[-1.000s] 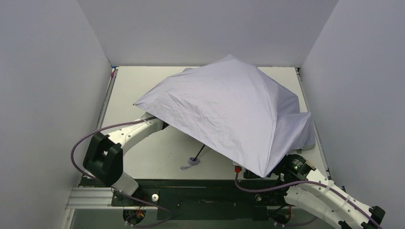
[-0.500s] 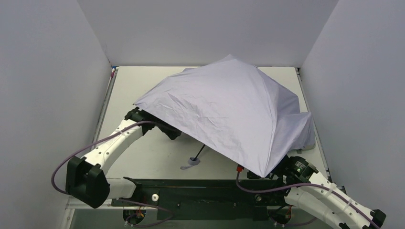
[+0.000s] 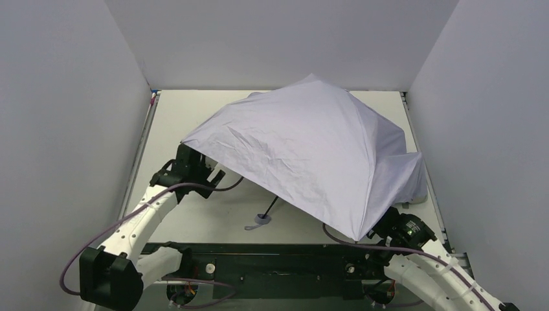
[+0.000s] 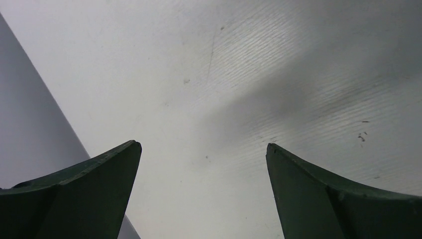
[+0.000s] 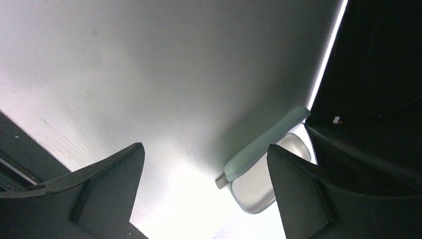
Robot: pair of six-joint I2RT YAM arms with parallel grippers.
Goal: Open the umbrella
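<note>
I find the umbrella (image 3: 311, 149) spread; its handle (image 3: 261, 220) lies nearer the left fingers (image 4: 99, 169) than the right fingers (image 5: 303, 184); both pairs open, empty.

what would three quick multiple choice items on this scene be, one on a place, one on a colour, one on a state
1. Where is the umbrella handle?
A) against the back wall
B) on the table, near its front edge
C) off the table

2. The umbrella's fabric outside is:
A) red
B) black
C) pale lilac-grey

3. The left gripper is:
A) open, holding nothing
B) shut on the shaft
C) shut on fabric

Key:
1 B, the top view shows the handle lying on the table by the front edge.
2 C, the top view shows it pale lilac-grey.
3 A, its wrist view shows the jaws wide apart over bare table.
</note>
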